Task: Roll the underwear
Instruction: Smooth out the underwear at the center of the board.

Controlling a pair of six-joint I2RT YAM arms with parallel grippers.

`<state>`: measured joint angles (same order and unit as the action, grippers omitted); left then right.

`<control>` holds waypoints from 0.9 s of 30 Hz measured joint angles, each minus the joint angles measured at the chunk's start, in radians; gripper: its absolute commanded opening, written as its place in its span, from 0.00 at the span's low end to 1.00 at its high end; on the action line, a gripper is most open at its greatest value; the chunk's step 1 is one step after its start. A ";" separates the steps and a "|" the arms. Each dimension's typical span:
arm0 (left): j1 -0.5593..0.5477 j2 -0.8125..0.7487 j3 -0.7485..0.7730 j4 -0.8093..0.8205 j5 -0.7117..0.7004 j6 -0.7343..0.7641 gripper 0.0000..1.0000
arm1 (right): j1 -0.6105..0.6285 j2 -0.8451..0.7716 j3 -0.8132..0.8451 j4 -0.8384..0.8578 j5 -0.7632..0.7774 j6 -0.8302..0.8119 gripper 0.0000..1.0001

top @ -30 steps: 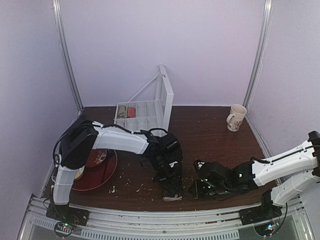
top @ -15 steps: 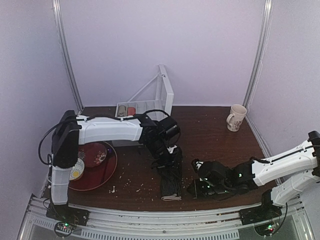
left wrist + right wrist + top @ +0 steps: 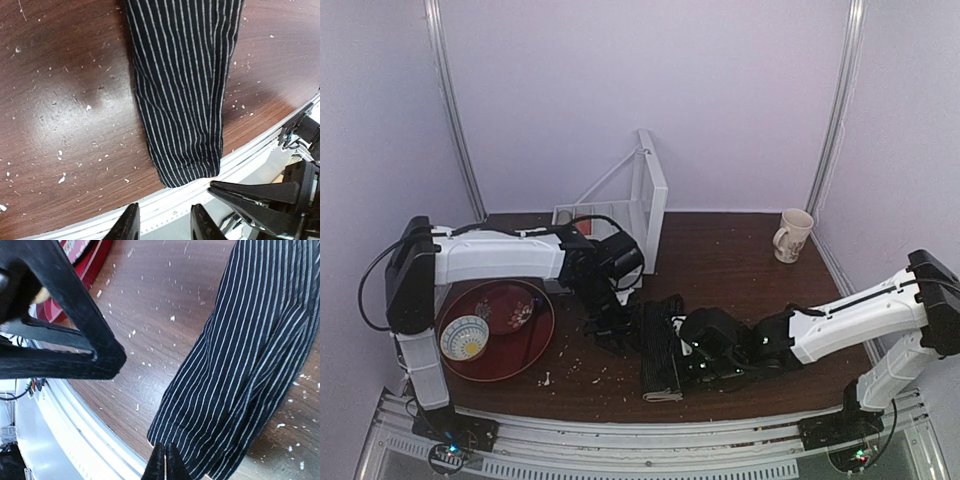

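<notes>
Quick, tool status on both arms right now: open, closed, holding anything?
Left tool: open, empty; the underwear lies clear of its fingers.
Right tool: closed, no fabric visibly pinched.

**Striped underwear folded into a long strip**

The underwear [image 3: 658,360] is soft black fabric with fine pale pinstripes running along its length. It lies flat on the dark wooden table [image 3: 740,260], folded into a long, narrow band (not yet rolled). One end sits at the table's near edge, where a pale hem shows, and the other points toward the table's middle.
</notes>
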<state>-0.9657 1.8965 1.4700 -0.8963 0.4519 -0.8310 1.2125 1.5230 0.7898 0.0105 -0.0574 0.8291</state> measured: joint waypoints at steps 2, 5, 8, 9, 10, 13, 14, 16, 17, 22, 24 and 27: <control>0.000 0.000 -0.005 0.005 0.000 -0.003 0.47 | -0.001 0.021 0.003 0.002 -0.015 -0.002 0.00; 0.000 0.000 -0.007 0.013 -0.001 -0.006 0.48 | -0.005 0.027 -0.018 0.016 -0.029 0.006 0.00; 0.000 0.000 -0.016 0.027 0.002 -0.008 0.48 | -0.008 0.027 -0.056 0.026 -0.036 0.016 0.00; 0.000 0.000 -0.022 0.034 0.003 -0.010 0.48 | -0.008 0.027 -0.067 0.027 -0.037 0.018 0.00; 0.000 0.000 -0.029 0.038 0.006 -0.011 0.48 | -0.009 0.027 -0.080 0.028 -0.037 0.021 0.00; 0.001 0.000 -0.044 0.045 0.017 -0.015 0.48 | -0.011 0.027 -0.106 0.029 -0.038 0.033 0.00; 0.002 0.000 -0.049 0.051 0.021 -0.016 0.48 | -0.011 0.028 -0.111 0.032 -0.038 0.035 0.00; 0.003 0.002 -0.059 0.067 0.031 -0.018 0.49 | -0.011 0.032 -0.112 0.042 -0.038 0.039 0.00; 0.004 0.003 -0.064 0.077 0.040 -0.019 0.50 | -0.011 0.038 -0.112 0.047 -0.038 0.039 0.00; 0.005 0.018 -0.129 0.176 0.099 -0.050 0.51 | -0.011 0.071 -0.103 0.084 -0.038 0.039 0.00; 0.005 0.035 -0.157 0.225 0.125 -0.072 0.52 | -0.011 0.077 -0.102 0.097 -0.038 0.040 0.00; 0.005 0.065 -0.186 0.287 0.159 -0.107 0.53 | -0.011 0.078 -0.102 0.100 -0.038 0.041 0.00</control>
<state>-0.9611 1.9617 1.2842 -0.6094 0.6106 -0.9382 1.2015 1.6009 0.6876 0.1108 -0.0952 0.8703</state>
